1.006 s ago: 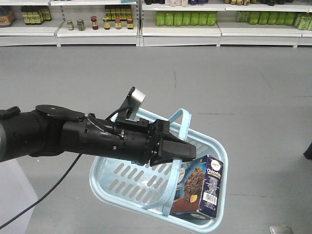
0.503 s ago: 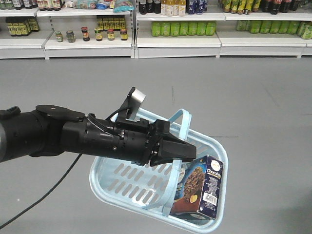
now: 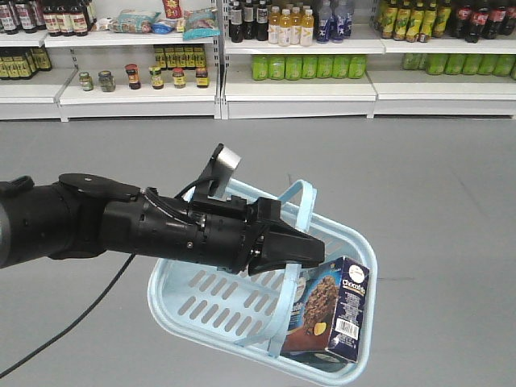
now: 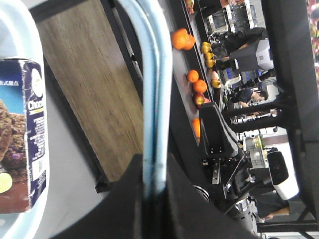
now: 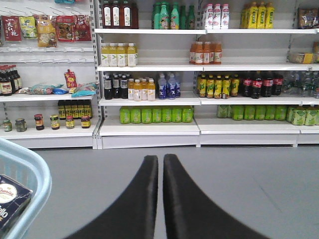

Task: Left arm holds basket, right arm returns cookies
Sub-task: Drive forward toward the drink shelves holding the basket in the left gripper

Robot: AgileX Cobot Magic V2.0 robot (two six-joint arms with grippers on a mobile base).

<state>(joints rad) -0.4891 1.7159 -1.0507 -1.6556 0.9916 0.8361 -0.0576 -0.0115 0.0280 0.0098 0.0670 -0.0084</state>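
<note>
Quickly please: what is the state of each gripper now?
Left gripper: closed on the thin loop handles of the light blue plastic basket.
Right gripper: closed, holding nothing.

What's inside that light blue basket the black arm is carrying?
One dark blue cookie box stands in the near right corner of the basket. The rest that shows is bare, but the arm's pincer hides part of the inside.
</note>
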